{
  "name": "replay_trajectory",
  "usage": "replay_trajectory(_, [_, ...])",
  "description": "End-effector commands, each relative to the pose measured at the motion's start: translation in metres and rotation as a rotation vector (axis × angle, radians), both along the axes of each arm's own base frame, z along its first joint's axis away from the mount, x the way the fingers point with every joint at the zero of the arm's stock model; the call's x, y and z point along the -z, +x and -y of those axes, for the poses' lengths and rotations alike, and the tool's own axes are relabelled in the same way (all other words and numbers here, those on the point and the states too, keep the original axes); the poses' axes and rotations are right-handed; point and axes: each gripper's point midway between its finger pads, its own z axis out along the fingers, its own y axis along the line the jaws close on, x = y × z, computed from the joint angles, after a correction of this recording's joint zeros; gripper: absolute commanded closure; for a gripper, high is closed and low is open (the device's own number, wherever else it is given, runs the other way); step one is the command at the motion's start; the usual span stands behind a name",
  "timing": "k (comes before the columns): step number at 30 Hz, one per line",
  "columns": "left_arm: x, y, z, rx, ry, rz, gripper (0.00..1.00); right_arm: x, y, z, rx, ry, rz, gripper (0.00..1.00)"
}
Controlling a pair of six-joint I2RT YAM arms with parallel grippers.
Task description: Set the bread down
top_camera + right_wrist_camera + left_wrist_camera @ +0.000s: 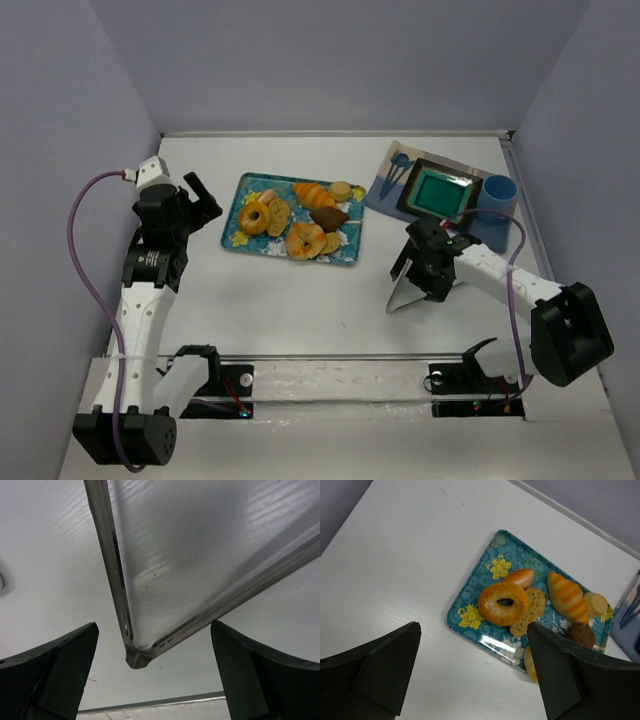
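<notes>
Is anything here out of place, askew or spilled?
Only slightly: the V-shaped metal tongs lie alone on the white table below the open right gripper, away from the teal flowered pastry tray. Nothing looks spilled or damaged.

This looks like a robot test booth in a lab. A bare white table is boxed in by plain grey walls. The left arm and right arm are bolted at the table's near edge, trailing a purple cable. A patterned tray of glossy pastries sits mid-table.
</notes>
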Motion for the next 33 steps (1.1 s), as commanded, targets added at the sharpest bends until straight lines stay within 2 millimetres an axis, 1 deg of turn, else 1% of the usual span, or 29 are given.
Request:
replay_trajectory(1, [-0.006, 0.003, -0.008, -0.04, 0.014, 0.038, 0.01, -0.01, 0.032, -0.011, 0.061, 0.009, 0.101, 0.0])
replay_trajectory(3, [-0.006, 0.004, -0.008, -0.044, 0.009, 0.038, 0.01, -0.006, 0.031, -0.007, 0.089, -0.01, 0.091, 0.0])
replay_trajectory(4, [-0.005, 0.004, -0.008, -0.045, 0.008, 0.035, 0.01, -0.002, 0.028, -0.004, 0.112, -0.024, 0.069, 0.0])
replay_trajectory(7, [-0.003, 0.005, -0.008, -0.042, 0.005, 0.034, 0.01, -0.001, 0.024, 0.006, 0.148, -0.069, 0.056, 0.0])
replay_trajectory(10, [0.002, 0.005, -0.006, -0.031, 0.001, 0.023, 0.01, -0.005, 0.02, 0.013, 0.169, -0.121, 0.04, 0.0])
replay_trajectory(12, [0.004, 0.007, -0.005, -0.028, 0.0, 0.013, 0.01, -0.003, 0.02, 0.017, 0.18, -0.149, 0.025, 0.0])
replay_trajectory(15, [0.009, 0.009, -0.004, -0.023, -0.002, -0.004, 0.01, -0.001, 0.022, 0.015, 0.185, -0.158, 0.003, 0.0])
replay_trajectory(17, [0.014, 0.012, -0.004, -0.023, -0.002, -0.022, 0.01, 0.007, 0.021, 0.015, 0.188, -0.182, -0.034, 0.0])
replay_trajectory(18, [0.013, 0.012, -0.004, -0.025, 0.001, -0.022, 0.01, 0.006, 0.022, 0.015, 0.19, -0.182, -0.035, 0.0])
replay_trajectory(20, [0.018, 0.014, -0.006, -0.034, 0.006, -0.039, 0.01, 0.008, 0.018, 0.021, 0.201, -0.219, -0.058, 0.0])
replay_trajectory(22, [0.022, 0.015, -0.006, -0.034, 0.006, -0.054, 0.01, 0.003, 0.018, 0.024, 0.2, -0.241, -0.059, 0.0])
replay_trajectory(24, [0.027, 0.017, -0.005, -0.033, 0.006, -0.07, 0.01, -0.003, 0.022, 0.023, 0.191, -0.239, -0.05, 0.0])
replay_trajectory(27, [0.029, 0.018, -0.005, -0.034, 0.007, -0.08, 0.01, -0.004, 0.017, 0.026, 0.187, -0.257, -0.07, 0.0])
replay_trajectory(30, [0.031, 0.02, -0.006, -0.036, 0.01, -0.088, 0.01, 0.006, 0.011, 0.031, 0.194, -0.285, -0.098, 0.0])
replay_trajectory(33, [0.03, 0.02, -0.006, -0.035, 0.013, -0.087, 0.01, 0.014, 0.011, 0.03, 0.199, -0.284, -0.103, 0.0])
